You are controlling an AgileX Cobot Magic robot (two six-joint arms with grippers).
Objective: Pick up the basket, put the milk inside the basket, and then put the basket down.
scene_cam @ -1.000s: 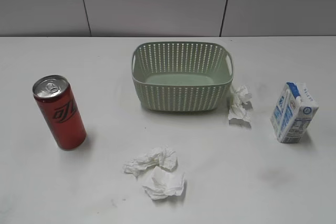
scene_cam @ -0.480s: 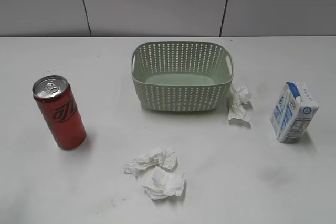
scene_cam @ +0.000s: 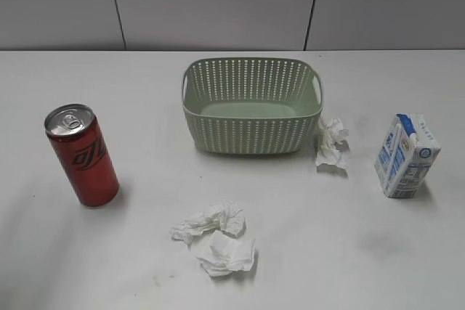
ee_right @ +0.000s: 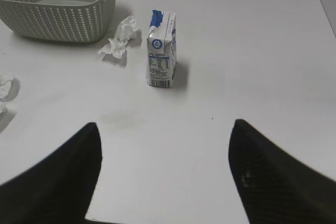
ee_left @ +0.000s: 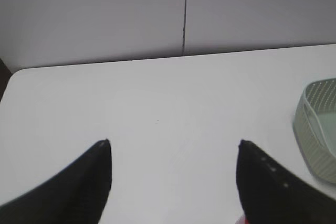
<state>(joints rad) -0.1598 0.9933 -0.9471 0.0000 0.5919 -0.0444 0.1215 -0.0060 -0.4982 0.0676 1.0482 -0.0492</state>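
The pale green basket (scene_cam: 251, 107) stands empty at the middle back of the white table; it also shows in the right wrist view (ee_right: 58, 3) and at the right edge of the left wrist view (ee_left: 317, 129). The white and blue milk carton (scene_cam: 405, 156) stands upright at the right, apart from the basket, and shows in the right wrist view (ee_right: 161, 56). My left gripper (ee_left: 173, 145) is open and empty over bare table left of the basket. My right gripper (ee_right: 164, 127) is open and empty, well short of the milk. Neither gripper shows in the exterior view.
A red soda can (scene_cam: 82, 155) stands at the left. Crumpled white tissues (scene_cam: 331, 144) lie in front of the basket (scene_cam: 214, 239) and between basket and milk, the latter also in the right wrist view (ee_right: 119, 38). A grey wall (scene_cam: 218, 5) backs the table.
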